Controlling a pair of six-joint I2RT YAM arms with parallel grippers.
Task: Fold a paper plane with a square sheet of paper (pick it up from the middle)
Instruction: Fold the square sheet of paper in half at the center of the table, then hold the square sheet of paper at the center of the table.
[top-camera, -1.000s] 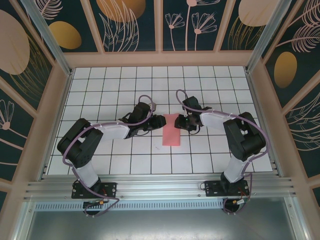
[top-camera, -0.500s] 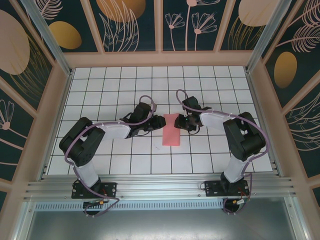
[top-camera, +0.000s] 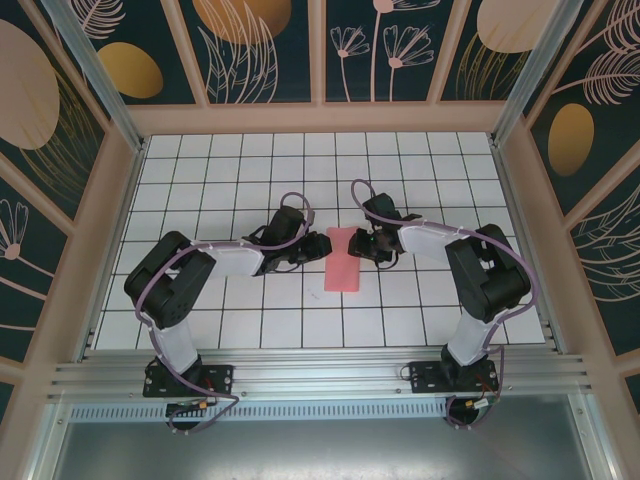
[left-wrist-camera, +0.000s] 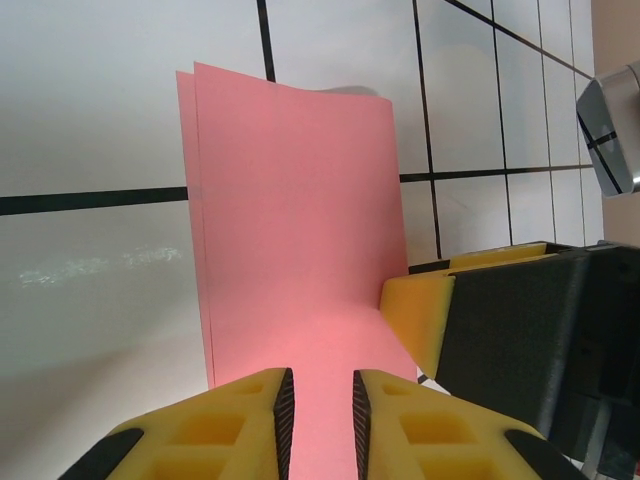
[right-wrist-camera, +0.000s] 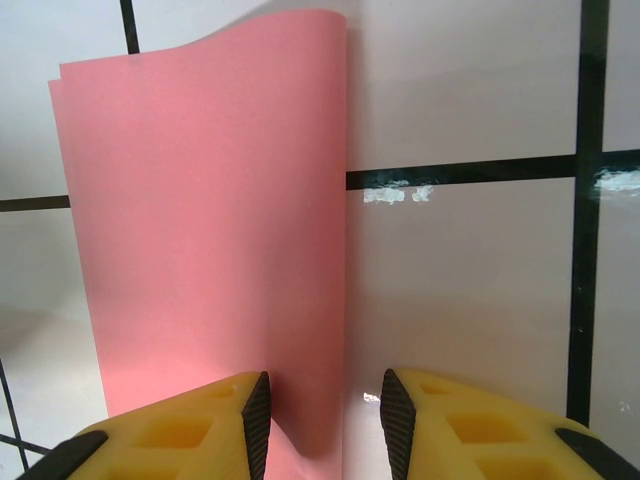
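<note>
Dark teal walls (top-camera: 260, 50) printed with gold leaves and flowers box in the booth. The table (top-camera: 220, 170) inside is white with a black grid, and an aluminium rail (top-camera: 320, 375) runs along its near edge. From above, the salmon-pink sheet of paper (top-camera: 343, 262) lies mid-table as a narrow folded strip, its long side running away from the arms. The left gripper (top-camera: 318, 243) and the right gripper (top-camera: 362, 243) meet its far half from either side, low over the tiles.

From the left wrist, the sheet of paper (left-wrist-camera: 300, 230) shows two layers, their edges slightly out of step along one side. The left gripper (left-wrist-camera: 320, 425) has its yellow fingers a narrow slit apart, with pink showing between them. A yellow pad (left-wrist-camera: 412, 318) of the right gripper sits at the paper's edge.

From the right wrist, the right gripper (right-wrist-camera: 323, 420) stands spread wider, its jaws astride the paper's folded edge. The glossy tile beside it catches the light.
</note>
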